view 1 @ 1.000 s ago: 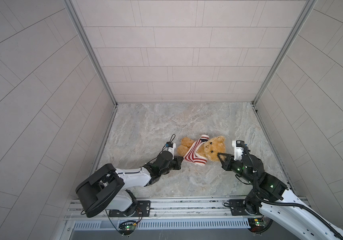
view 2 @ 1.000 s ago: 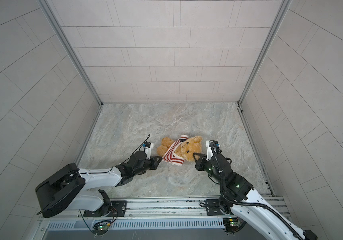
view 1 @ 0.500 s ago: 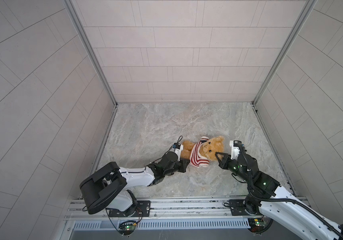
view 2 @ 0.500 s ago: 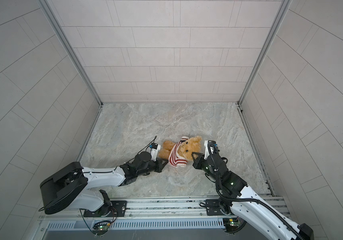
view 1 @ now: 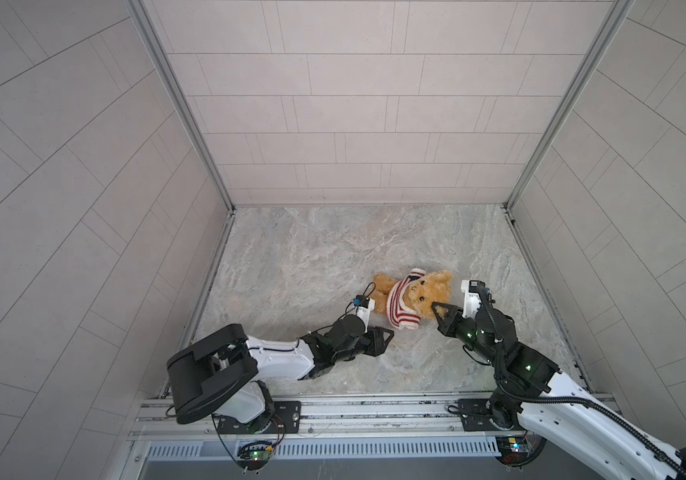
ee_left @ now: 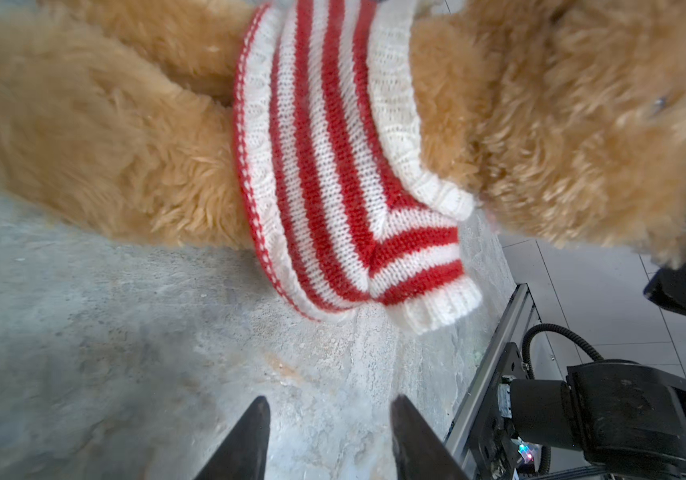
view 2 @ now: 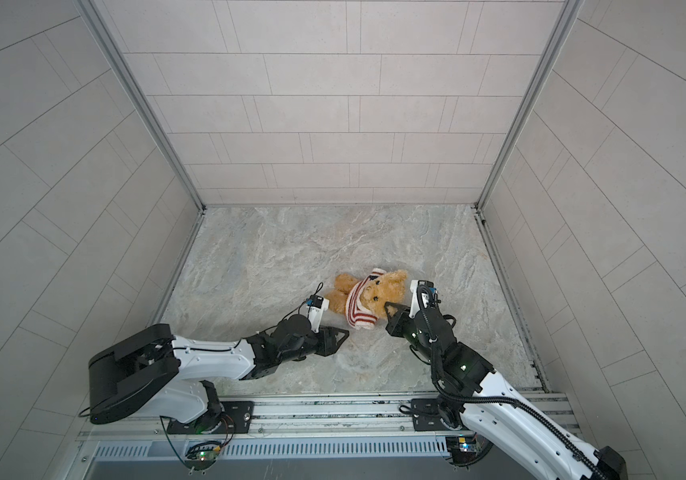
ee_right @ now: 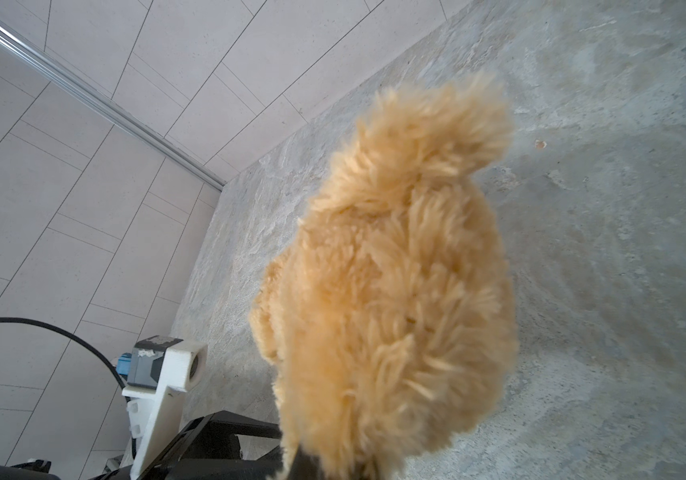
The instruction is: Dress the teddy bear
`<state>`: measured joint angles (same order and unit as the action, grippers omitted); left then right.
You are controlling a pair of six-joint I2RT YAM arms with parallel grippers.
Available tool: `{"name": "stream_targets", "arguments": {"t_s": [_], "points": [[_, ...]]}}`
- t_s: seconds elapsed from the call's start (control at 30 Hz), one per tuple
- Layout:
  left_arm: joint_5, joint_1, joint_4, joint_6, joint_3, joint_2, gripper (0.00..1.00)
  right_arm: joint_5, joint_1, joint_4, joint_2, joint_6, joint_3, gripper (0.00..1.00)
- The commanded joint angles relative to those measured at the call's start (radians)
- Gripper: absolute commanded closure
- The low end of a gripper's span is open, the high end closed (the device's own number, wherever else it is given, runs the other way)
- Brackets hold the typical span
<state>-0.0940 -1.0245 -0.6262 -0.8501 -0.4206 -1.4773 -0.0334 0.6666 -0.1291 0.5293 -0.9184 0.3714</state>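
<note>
Golden-brown fluffy plush teddy bear (view 1: pixel 426 291) was gripped at its head by the right gripper (view 1: pixel 437 309), whose black jaws were pressed together on the fur. In the right wrist view, the head (ee_right: pixel 395 291) was seen rising directly from the closed gripper (ee_right: pixel 304 461). Outward from that grip, the bear was stretched across the grey marbled tabletop (view 1: pixel 312 257), with its face turned upward and its legs pointed away from the right arm. Its chest was covered by a red-and-white striped knitted sweater (view 1: pixel 401 301), and one empty sleeve was left trailing on the tabletop near the front edge. Whether the head was raised clear of the surface could not be told.

The left gripper (view 1: pixel 391 333) was held low, just beside that sleeve but apart from it. Its jaws were parted about halfway and nothing was held; only bare tabletop was seen between the fingertips (ee_left: pixel 262 409) in the left wrist view. In both top views the teddy bear lay between the two grippers, near the middle of the tabletop.
</note>
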Motion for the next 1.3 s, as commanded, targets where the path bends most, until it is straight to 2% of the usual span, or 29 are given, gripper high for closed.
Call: {"name": "stream_targets", "arguments": {"t_s": [0.0,0.23,0.5,0.57,0.67,0.8,1.27], "points": [[0.01,-0.003,-0.079,-0.025,-0.025,-0.07,0.53,-0.023,-0.004,0.046,-0.012,-0.02,0.006,1.0],[-0.008,0.011,-0.205,-0.04,-0.073,-0.18,0.57,-0.021,-0.004,0.04,-0.017,-0.021,0.009,1.0],[-0.003,0.02,-0.215,-0.055,-0.118,-0.241,0.61,-0.022,-0.004,0.04,-0.019,-0.023,0.008,1.0],[0.0,0.028,-0.233,-0.074,-0.121,-0.266,0.67,-0.022,-0.004,0.04,-0.021,-0.022,0.009,1.0],[-0.014,0.035,-0.29,-0.101,-0.116,-0.298,0.86,-0.024,-0.004,0.033,-0.024,-0.02,0.016,1.0],[-0.003,0.036,-0.3,-0.11,-0.092,-0.301,0.99,-0.031,-0.004,0.018,-0.034,-0.014,0.023,1.0],[0.033,0.112,-0.247,-0.088,0.094,-0.188,1.0,-0.047,-0.025,-0.076,-0.083,0.032,0.076,1.0]]}}
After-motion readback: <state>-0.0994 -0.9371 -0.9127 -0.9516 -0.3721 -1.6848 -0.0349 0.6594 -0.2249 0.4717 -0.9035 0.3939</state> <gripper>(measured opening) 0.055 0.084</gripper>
